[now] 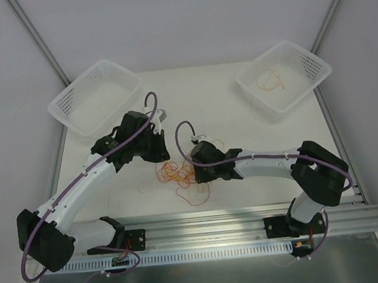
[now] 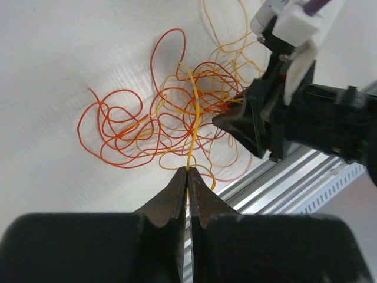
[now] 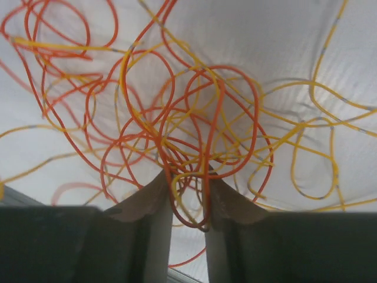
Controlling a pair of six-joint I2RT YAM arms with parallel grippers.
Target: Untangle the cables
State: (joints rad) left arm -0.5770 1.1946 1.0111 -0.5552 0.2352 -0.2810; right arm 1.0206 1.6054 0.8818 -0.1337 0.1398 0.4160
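Lying as a loose red and yellow heap on the bench between the two arms, the cables are tangled; the left end effector is pressed together, pinching one yellow strand; the right end effector stands slightly spread, with several strands passing between its fingers.

Glossy cables — matt white table, perforated plastic baskets.

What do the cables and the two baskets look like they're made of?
Cables: probably thin plastic-sheathed wire, smooth red and orange-yellow, since they keep springy loops. Left basket and right basket: likely moulded white plastic, slightly translucent, with perforated walls.
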